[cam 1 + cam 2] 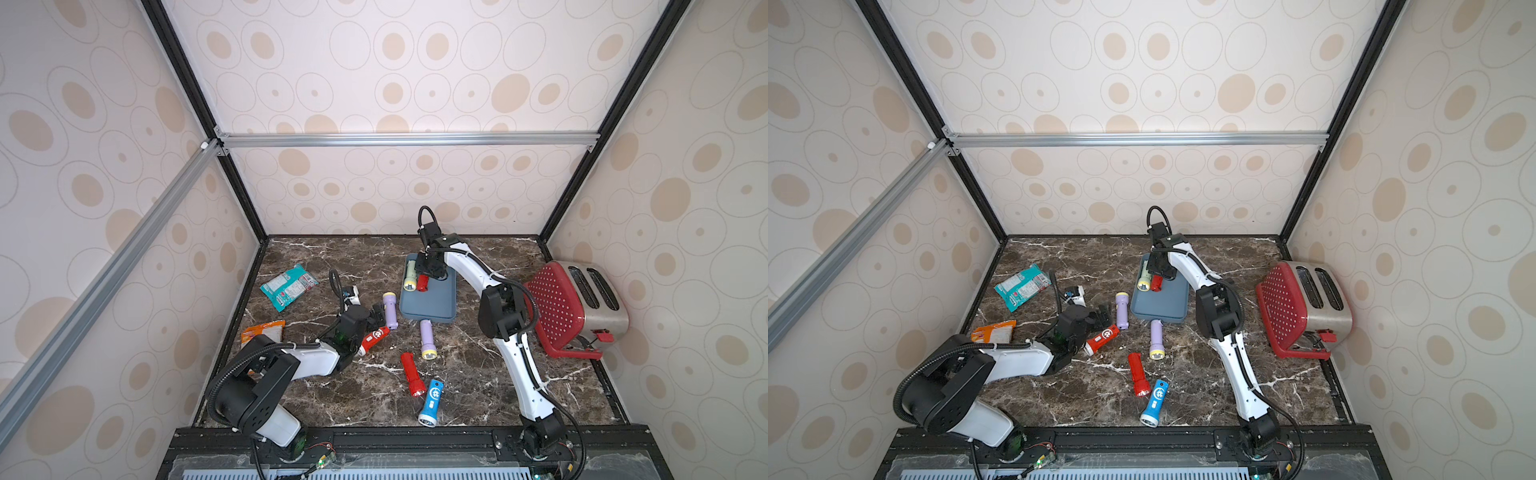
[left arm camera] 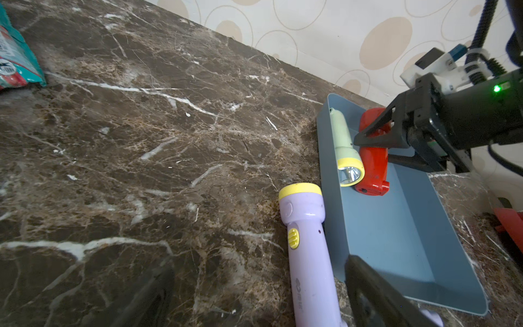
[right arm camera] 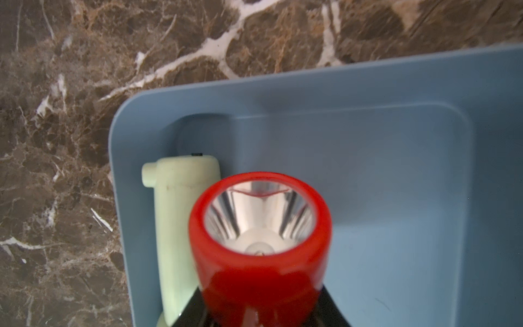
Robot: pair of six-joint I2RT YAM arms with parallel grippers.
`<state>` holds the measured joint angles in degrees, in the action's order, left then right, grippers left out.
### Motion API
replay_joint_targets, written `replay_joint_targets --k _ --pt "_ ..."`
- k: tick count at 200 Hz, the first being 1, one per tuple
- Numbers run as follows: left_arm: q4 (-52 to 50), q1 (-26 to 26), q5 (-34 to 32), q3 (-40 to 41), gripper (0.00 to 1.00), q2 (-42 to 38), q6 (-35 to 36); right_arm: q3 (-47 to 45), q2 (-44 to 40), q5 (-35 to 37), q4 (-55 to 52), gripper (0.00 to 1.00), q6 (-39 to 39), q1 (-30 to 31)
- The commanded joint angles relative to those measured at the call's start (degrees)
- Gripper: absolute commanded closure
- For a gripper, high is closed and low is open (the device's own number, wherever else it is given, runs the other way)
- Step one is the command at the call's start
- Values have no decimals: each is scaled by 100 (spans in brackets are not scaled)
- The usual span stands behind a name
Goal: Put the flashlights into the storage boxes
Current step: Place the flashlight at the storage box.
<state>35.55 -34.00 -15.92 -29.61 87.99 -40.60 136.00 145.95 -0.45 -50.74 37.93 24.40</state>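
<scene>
The blue-grey storage box (image 1: 432,305) (image 2: 396,226) holds a pale green flashlight (image 1: 410,276) (image 3: 175,226) along its left wall. Over the box's far end, my right gripper (image 1: 432,270) (image 3: 260,311) is shut on a red flashlight (image 1: 422,282) (image 2: 373,167), beside the green one. My left gripper (image 1: 379,313) (image 2: 260,305) is open just above the table, with a lilac flashlight (image 1: 390,309) (image 2: 308,254) lying between its fingers, just left of the box. A second lilac (image 1: 427,338), a red logo (image 1: 374,338), a plain red (image 1: 411,374) and a blue flashlight (image 1: 431,402) lie on the marble.
A red dotted toaster (image 1: 573,307) stands at the right wall. A teal snack bag (image 1: 289,286) and an orange packet (image 1: 264,330) lie at the left. The enclosure walls close in on three sides.
</scene>
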Motion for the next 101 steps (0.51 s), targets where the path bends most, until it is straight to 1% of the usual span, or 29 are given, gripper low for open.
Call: replay_joint_targets --k 1,14,27,35,63,84,101 --pt "-118 48 -32 -230 7 53 74 181 58 -86 -7 62 153 -35" --pt "-110 53 -25 -227 6 36 73 181 38 -96 -17 58 172 -51" --pt "-108 56 -27 -221 7 32 72 181 8 -96 -32 49 168 -59" --pt "-117 51 -17 -236 7 34 75 181 -18 -104 -36 46 154 -59" --pt "-175 51 -17 -274 6 34 112 181 -80 -188 -113 42 93 -60" --pt "-173 56 -34 -273 7 60 113 135 -192 -218 -262 42 53 -59" --pt "-172 51 0 -287 7 91 96 -115 -383 -354 -260 42 7 -67"
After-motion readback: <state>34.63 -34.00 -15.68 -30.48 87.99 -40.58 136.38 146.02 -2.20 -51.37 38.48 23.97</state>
